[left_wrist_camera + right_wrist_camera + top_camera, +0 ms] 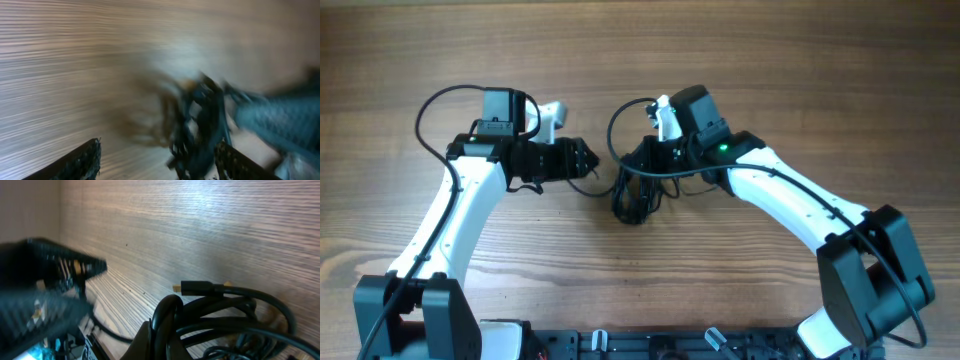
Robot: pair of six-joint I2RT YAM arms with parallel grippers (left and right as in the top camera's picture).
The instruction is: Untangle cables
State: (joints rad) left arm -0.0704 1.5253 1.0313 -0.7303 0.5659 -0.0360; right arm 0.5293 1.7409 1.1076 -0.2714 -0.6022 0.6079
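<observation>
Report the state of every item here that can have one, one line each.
cables: tangled in one clump between the two grippers.
plug: loose, sticking out of the clump, plugged into nothing.
left gripper: open, fingers wide apart, facing the clump.
right gripper: at the clump; shut on the cables.

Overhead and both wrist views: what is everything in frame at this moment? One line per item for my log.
thin black cables: one tangled bundle, strand count unclear, black, table centre
plug end: one visible, black with gold-coloured tip, jutting from the bundle
wooden table: one, brown, under everything
left gripper: one, black, fingers apart, left of the bundle
right gripper: one, black, at the bundle's top, shut on the cables
robot arms: two, white and black, either side
</observation>
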